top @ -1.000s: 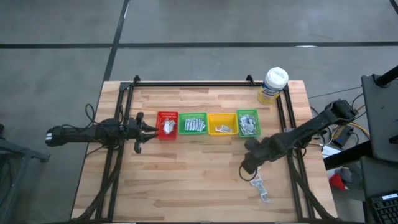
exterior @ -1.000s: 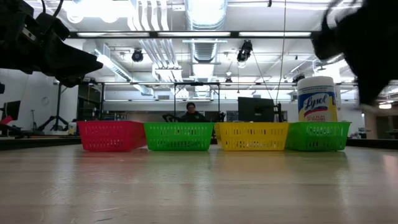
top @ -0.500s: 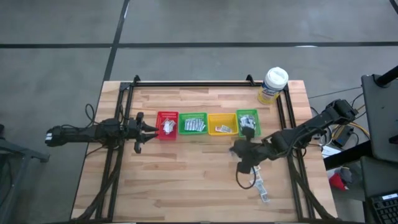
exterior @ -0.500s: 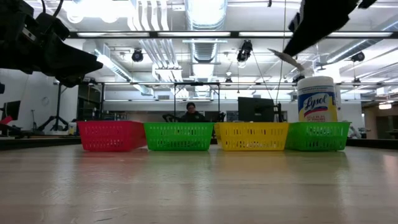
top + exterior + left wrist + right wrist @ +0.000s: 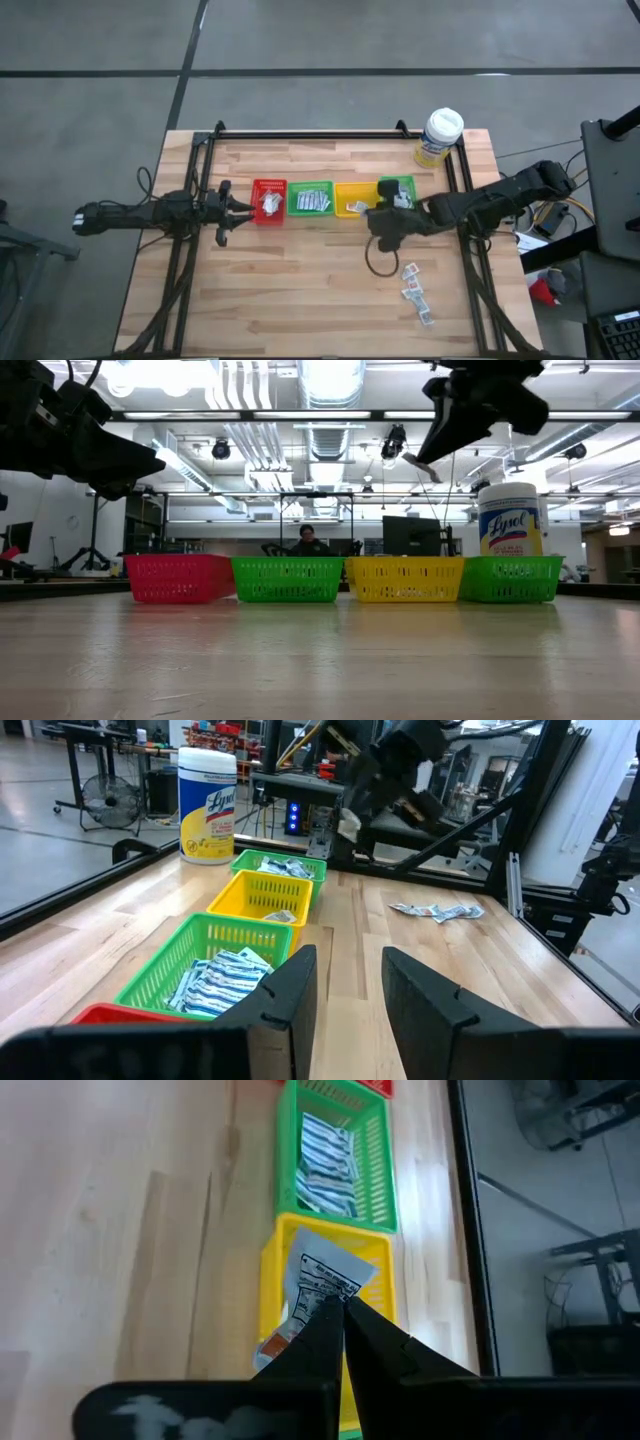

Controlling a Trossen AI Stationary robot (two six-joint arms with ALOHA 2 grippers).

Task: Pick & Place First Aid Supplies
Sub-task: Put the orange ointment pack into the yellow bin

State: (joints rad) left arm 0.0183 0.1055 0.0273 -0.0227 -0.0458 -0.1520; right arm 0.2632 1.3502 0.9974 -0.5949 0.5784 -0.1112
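Most sachets already lie sorted in the four bins (image 5: 334,199). The right gripper (image 5: 340,1312), pinched tight on a grey-white sachet (image 5: 328,1276), hangs above the yellow bin (image 5: 273,1280); a few sachets (image 5: 414,293) remain on the bench (image 5: 300,290). The left gripper (image 5: 345,985) waits part-open, empty, beside the red bin (image 5: 268,199)

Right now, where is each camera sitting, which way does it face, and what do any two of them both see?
High view: above the table, looking straight down; both arms show.
Low view: at tabletop height, facing the four bins; both arms enter from above.
Left wrist view: on the left arm, looking along the bin row past the open left gripper.
Right wrist view: on the right arm, looking down past the right gripper, shut on a sachet over the yellow bin.
Shared: the low and left wrist views both show the wipes tub.
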